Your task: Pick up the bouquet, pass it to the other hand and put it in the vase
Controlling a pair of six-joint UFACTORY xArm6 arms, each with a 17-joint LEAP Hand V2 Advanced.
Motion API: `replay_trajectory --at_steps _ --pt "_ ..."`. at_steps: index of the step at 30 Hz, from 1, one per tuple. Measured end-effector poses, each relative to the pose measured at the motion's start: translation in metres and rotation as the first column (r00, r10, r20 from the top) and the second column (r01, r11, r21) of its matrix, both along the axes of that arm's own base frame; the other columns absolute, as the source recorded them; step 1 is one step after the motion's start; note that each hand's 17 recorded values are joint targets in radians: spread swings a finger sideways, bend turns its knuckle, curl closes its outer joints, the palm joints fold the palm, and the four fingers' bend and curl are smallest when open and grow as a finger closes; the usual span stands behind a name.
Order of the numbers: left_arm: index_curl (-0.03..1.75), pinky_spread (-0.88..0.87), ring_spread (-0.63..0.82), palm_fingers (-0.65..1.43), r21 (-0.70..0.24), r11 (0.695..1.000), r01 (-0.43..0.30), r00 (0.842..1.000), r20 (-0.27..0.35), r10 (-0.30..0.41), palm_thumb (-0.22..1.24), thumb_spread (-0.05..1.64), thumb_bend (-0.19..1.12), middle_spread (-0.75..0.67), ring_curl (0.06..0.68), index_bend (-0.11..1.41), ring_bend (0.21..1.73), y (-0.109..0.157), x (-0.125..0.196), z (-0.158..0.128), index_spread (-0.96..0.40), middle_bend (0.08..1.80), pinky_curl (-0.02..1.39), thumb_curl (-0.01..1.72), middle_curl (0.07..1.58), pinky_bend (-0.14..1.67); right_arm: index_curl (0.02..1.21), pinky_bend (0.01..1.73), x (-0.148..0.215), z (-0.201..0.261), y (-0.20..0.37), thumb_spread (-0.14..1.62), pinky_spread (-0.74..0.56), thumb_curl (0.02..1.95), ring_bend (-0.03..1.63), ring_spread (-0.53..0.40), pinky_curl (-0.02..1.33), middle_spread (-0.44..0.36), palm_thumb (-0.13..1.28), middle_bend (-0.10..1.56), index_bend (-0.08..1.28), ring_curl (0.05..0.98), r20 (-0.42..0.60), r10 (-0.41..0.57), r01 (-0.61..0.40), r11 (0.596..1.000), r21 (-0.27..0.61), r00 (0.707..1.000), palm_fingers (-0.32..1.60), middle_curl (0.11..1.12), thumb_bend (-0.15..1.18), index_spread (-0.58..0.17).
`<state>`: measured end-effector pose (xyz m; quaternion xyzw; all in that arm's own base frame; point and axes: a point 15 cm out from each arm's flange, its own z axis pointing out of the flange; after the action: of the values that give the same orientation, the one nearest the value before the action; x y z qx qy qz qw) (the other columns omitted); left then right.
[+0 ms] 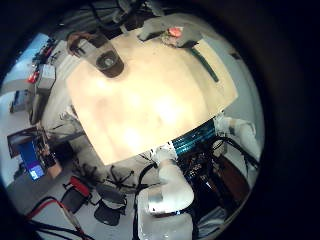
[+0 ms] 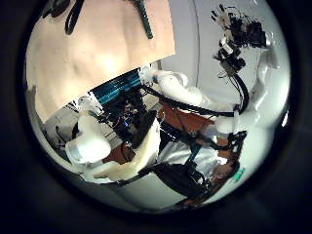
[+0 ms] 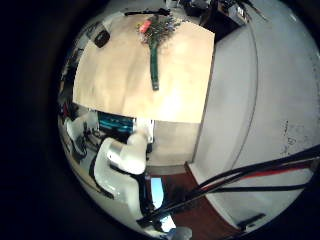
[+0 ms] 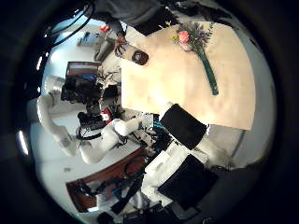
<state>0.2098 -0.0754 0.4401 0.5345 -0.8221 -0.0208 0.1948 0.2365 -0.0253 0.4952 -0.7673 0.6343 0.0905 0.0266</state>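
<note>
White arm segments and teal parts crowd the near edge of every palm view; no fingers show clearly, so I cannot tell how open either hand is, and neither seems to hold anything. Both palms ride high above the table (image 3: 120, 85). On it the bouquet (image 4: 198, 49) lies flat, blooms toward the dark vase (image 4: 139, 58), which stands well apart. Long stems could slip from a shallow grasp or snag during the handover. Pale bare tabletop; cluttered lab gear surrounds it.
</note>
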Motion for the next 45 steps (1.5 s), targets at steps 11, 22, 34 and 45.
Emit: replay_trajectory --at_steps 11,22,34,45 --pt "0.39 0.60 0.51 0.19 -0.038 0.999 -0.029 0.999 0.035 0.030 0.27 1.16 -0.02 0.29 0.186 0.19 0.48 -0.001 -0.006 0.012 -0.04 0.18 0.14 0.29 0.30 0.35 0.33 0.55 -0.001 -0.001 -0.008 1.27 0.37 0.31 0.70 0.018 0.11 -0.033 0.55 0.35 0.18 0.145 -0.004 0.018 -0.018 1.000 -0.025 1.000 0.40 0.37 -0.01 -0.373" --pt "0.39 0.59 0.50 0.20 -0.039 0.999 0.036 0.998 0.049 -0.034 0.28 1.17 -0.02 0.29 0.184 0.19 0.48 -0.016 -0.002 0.013 -0.03 0.18 0.14 0.30 0.31 0.34 0.31 0.61 0.000 -0.002 -0.005 1.26 0.35 0.30 0.76 0.014 0.11 -0.027 0.50 0.35 0.15 0.157 -0.019 -0.095 0.094 0.995 -0.029 0.995 0.45 0.37 -0.03 -0.332" --pt "0.40 0.59 0.51 0.20 -0.014 0.985 0.173 0.980 0.102 -0.171 0.28 1.17 -0.02 0.29 0.182 0.19 0.48 -0.020 0.017 0.014 -0.03 0.18 0.14 0.29 0.31 0.34 0.30 0.71 0.049 -0.036 -0.038 1.19 0.26 0.30 0.90 -0.043 0.10 -0.008 0.36 0.38 0.17 0.189 -0.071 -0.361 0.358 0.933 -0.043 0.930 0.49 0.38 -0.03 -0.246" --pt "0.40 0.59 0.51 0.20 -0.019 0.978 0.207 0.977 0.049 -0.206 0.27 1.17 -0.02 0.29 0.182 0.19 0.47 -0.002 0.019 -0.012 -0.02 0.18 0.14 0.30 0.31 0.34 0.33 0.72 0.074 -0.187 -0.050 1.16 0.23 0.32 0.95 -0.092 0.05 -0.012 0.38 0.45 0.18 0.200 -0.168 -0.484 0.479 0.875 -0.074 0.859 0.54 0.41 -0.02 -0.213"
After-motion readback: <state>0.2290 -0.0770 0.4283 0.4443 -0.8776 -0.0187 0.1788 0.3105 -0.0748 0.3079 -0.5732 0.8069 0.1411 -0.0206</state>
